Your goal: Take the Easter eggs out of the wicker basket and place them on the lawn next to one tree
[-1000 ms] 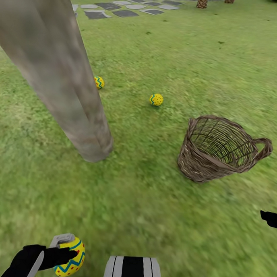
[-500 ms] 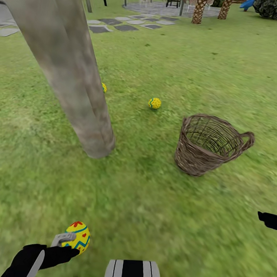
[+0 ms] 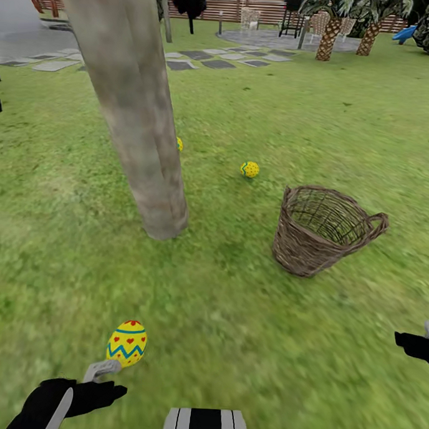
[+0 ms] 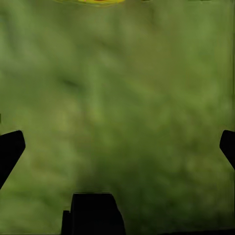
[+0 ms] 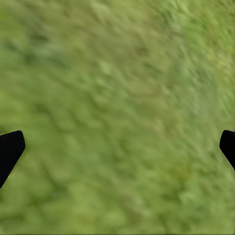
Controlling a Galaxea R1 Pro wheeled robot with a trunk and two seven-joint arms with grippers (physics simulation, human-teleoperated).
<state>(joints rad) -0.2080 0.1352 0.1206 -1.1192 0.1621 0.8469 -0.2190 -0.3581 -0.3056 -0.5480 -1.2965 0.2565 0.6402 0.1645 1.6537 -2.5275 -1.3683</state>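
Three eggs were out of the wicker basket [image 3: 326, 232], which looked empty at 3 o'clock of the tree [image 3: 137, 124]. Third egg [image 3: 126, 343] lay on the lawn [image 3: 234, 328] just ahead of my left gripper [image 3: 107, 378], jaws spread, nothing held. Dotted egg [image 3: 249, 169] sat at 1 o'clock of the trunk, another egg [image 3: 179, 144] peeped out behind it. I judged the third egg might need nudging nearer the tree. Right gripper [image 3: 415, 345] hung low at 4 o'clock, fingers apart, empty.
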